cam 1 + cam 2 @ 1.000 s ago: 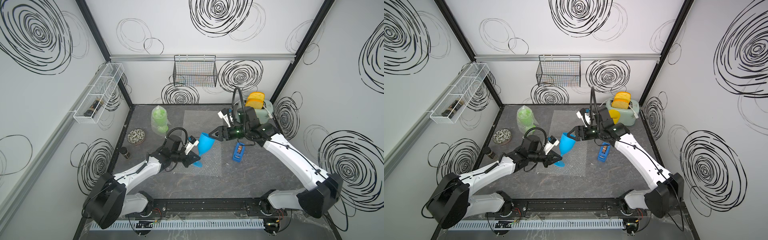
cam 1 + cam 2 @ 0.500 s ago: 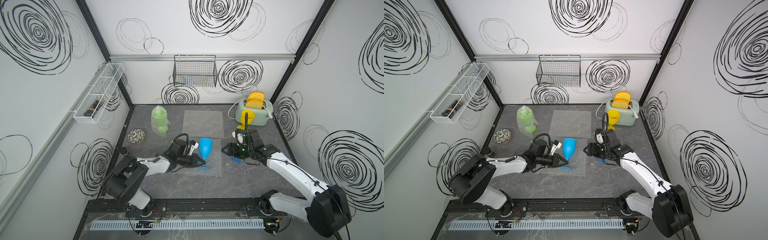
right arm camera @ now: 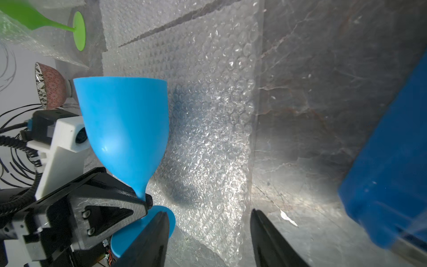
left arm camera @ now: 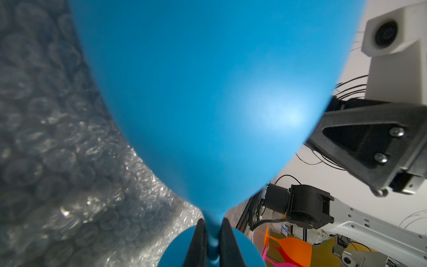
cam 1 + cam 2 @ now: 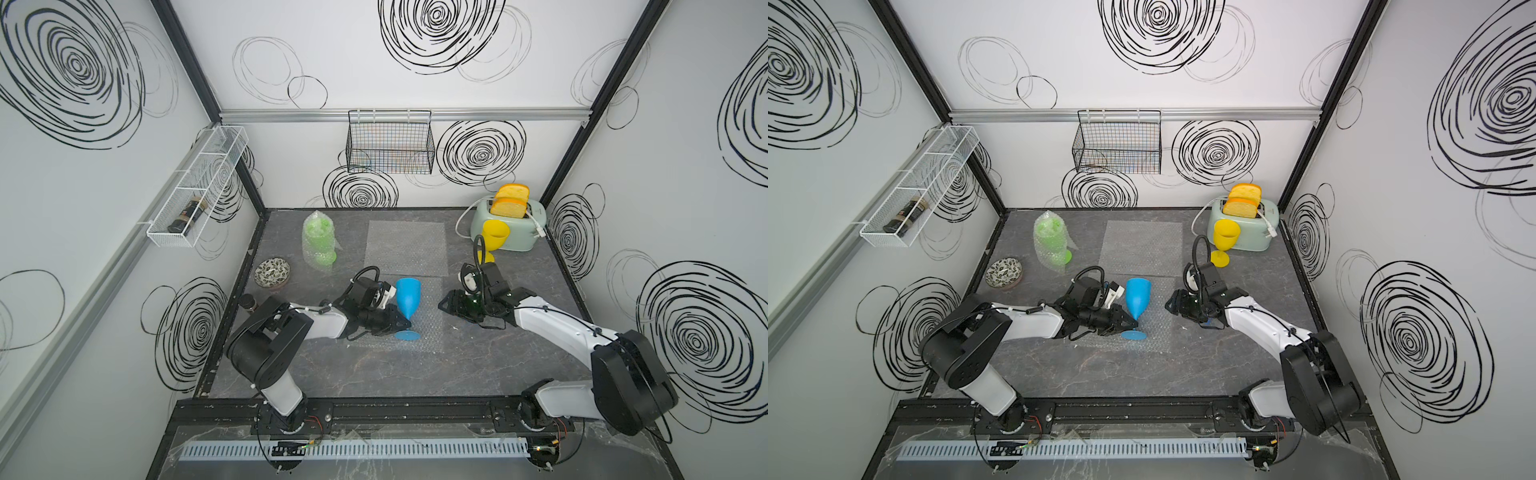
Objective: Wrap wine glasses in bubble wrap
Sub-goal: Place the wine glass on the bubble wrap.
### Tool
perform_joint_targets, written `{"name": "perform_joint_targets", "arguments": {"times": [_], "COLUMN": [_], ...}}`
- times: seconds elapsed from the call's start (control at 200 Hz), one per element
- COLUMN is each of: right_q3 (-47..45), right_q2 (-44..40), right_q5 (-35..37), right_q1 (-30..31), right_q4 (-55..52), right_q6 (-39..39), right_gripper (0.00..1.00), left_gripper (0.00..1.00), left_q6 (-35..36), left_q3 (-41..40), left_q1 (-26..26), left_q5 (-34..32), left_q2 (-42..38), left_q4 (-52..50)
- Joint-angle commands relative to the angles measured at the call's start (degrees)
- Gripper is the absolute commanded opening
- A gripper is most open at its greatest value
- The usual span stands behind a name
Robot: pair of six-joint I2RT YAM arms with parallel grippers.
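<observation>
Holding the blue goblet by the stem: left gripper has its jaws nearly closed on it (left wrist view shows both fingers pinching the stem just above the foot).

Goblet is on its side, mid-table, with its foot over the near sheet of bubble wrap. Can't tell if the foot touches the sheet.

Right gripper is low, just right of the goblet and apart from it. Its jaws are partly spread with nothing between them. In the right wrist view they point at the sheet's right edge.

Far sheet lies flat and bare, just beyond the near one.

Green goblet is far left, upright, inside bubble wrap. Yellow goblet is far right, upright and unwrapped, just in front of the toaster.

Tape dispenser sits by the right arm, mostly hidden in both top views. Bowl is at the left edge.
</observation>
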Motion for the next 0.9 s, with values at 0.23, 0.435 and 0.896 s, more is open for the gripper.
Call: {"name": "perform_joint_targets", "arguments": {"times": [0.23,0.435,0.896], "right_q3": [1.9,2.6,4.5], "right_q2": [3.0,5.6,10.9], "right_q5": [1.0,1.8,1.0], "right_q1": [1.5,1.6,1.3], "right_q4": [1.4,2.4,3.4], "right_q6": [1.5,1.5,0.7], "right_gripper": [0.61,0.61,0.62], "left_gripper": [0.0,0.02,0.51], "left_q6": [-1.0,-0.9,2.2], "left_q3": [0.4,1.0,1.3], "left_q1": [-0.4,-0.4,1.4], "left_q5": [-0.3,-0.6,-3.1], "left_q2": [0.1,3.5,-1.7], "left_q4": [0.2,-1.5,-5.9]}}
